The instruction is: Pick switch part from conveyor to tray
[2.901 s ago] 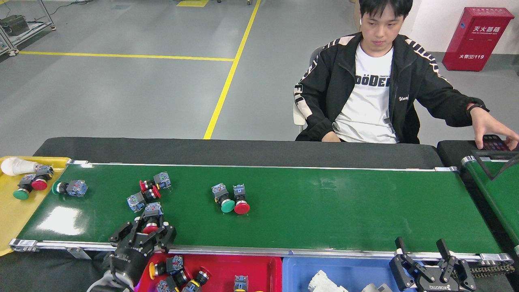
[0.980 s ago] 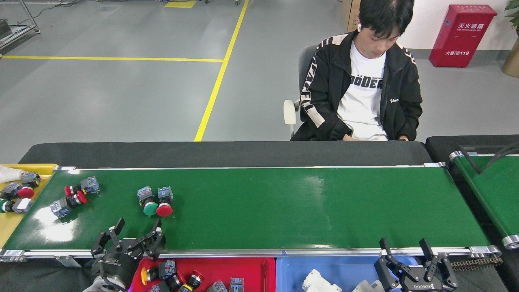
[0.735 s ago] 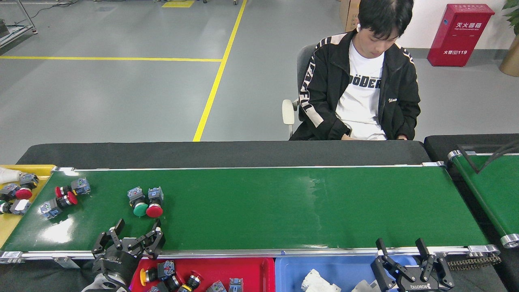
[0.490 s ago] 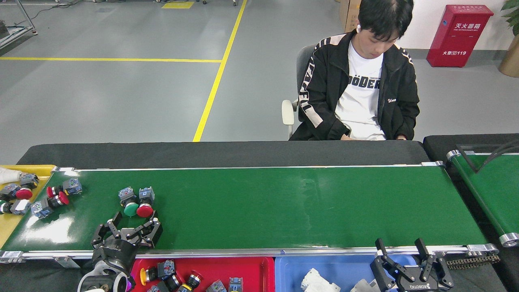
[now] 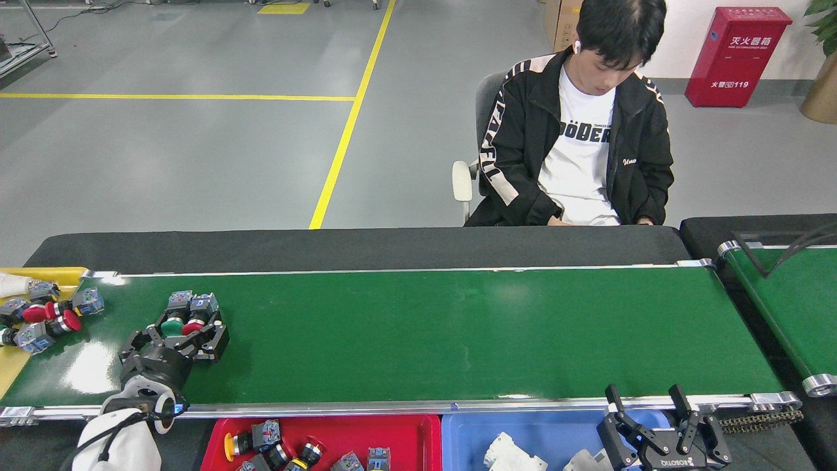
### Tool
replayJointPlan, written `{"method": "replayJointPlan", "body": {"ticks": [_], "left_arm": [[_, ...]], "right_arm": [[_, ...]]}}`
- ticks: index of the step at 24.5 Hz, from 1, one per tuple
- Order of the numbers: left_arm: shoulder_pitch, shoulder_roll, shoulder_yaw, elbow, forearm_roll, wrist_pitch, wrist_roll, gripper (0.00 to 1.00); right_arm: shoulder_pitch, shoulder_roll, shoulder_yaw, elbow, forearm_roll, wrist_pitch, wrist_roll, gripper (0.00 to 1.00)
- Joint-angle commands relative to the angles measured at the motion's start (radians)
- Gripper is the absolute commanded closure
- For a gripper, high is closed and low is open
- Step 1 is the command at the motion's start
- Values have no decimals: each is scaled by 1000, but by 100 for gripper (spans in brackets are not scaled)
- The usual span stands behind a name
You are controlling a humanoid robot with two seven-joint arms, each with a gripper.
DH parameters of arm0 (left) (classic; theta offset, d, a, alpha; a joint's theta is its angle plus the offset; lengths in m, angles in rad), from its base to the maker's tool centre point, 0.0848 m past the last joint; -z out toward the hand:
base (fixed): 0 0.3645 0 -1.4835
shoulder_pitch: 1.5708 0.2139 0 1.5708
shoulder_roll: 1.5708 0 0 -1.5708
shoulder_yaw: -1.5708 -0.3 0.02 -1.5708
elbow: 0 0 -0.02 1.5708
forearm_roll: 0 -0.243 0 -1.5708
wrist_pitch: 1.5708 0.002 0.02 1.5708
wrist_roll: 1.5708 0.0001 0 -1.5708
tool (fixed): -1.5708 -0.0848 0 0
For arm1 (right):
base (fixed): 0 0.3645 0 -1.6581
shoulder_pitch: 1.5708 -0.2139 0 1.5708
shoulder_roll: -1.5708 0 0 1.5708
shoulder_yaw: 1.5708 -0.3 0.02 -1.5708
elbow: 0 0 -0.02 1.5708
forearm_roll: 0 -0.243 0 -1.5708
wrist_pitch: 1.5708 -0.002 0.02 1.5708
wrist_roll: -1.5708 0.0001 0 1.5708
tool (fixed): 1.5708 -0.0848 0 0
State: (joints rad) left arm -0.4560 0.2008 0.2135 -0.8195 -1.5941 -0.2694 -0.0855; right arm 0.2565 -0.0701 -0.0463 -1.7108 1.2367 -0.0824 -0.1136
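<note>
Head view shows the target pair of switch parts, one green-capped point(image 5: 172, 325) and one red-capped point(image 5: 192, 326), lying side by side on the conveyor point(image 5: 458, 327) near its left end. Both have drifted left with the belt over the last few seconds, from mid-belt to their present position. The left gripper point(image 5: 178, 335) has advanced from the near rail onto the belt and now reaches the caps of this pair. Its fingers are on either side of the two caps; whether a finger touches a cap cannot be determined.

Judgement: the step in hand is the grasp, with lifting still to be done. Because the two parts lie against each other, it cannot be determined whether the claw takes both or pushes one aside.

Further left, two red-capped switch parts point(image 5: 62, 318) have reached the belt's end, beside the yellow tray point(image 5: 39, 271), which already holds others. These are probably beyond recovery on this pass.

The red tray point(image 5: 425, 432) below the near rail holds several switch parts and is the likely destination. The blue tray point(image 5: 569, 428) beside it holds white parts. The right gripper point(image 5: 664, 418) hangs over the blue tray, fingers apart, empty. A seated person point(image 5: 582, 144) is behind the conveyor.
</note>
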Motion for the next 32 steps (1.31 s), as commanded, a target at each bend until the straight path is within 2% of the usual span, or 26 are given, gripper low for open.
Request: {"method": "replayJointPlan", "body": {"ticks": [1,3,6,11,15,18,21,22,24,25,26,29,32], "left_arm": [[-15,11,-2,-6,17,-11,6,99],[-3,5,-3,-23,34,-13,20,99],[85,-1,-3,-148,48,-34,32,99],[396,-29,-3,-578,117,-148,32,97],[651,-77,-8,-842,140,-319,41,95],[740,-75,-65,-915,135,-456,70,93],[780,-61,-112,-934,132,-516,81,89],[781,-61,-117,-932,128,-516,81,80],[783,-72,-108,-932,125,-516,81,37],[783,-66,-108,-931,125,-516,81,4],[783,-69,-108,-929,125,-516,81,0],[784,-72,-95,-928,129,-516,81,0],[786,-89,-31,-926,140,-516,82,0]], "right_arm": [[-9,3,-1,-15,1,0,-1,3],[-9,3,-1,-15,1,0,-1,3],[-9,1,-1,-15,1,0,-3,3],[-9,6,-1,-15,0,0,-1,3],[-6,4,-1,-15,0,0,-3,3],[-3,4,-1,-15,0,0,-4,3],[0,4,-3,-15,0,0,-4,3],[1,4,-4,-15,0,0,-6,3],[1,4,-4,-15,0,0,-6,3],[1,4,-6,-15,0,0,-6,3],[1,4,-6,-15,0,0,-6,3],[3,4,-9,-19,0,1,-4,3],[4,3,-13,-23,0,3,-3,3]]}}
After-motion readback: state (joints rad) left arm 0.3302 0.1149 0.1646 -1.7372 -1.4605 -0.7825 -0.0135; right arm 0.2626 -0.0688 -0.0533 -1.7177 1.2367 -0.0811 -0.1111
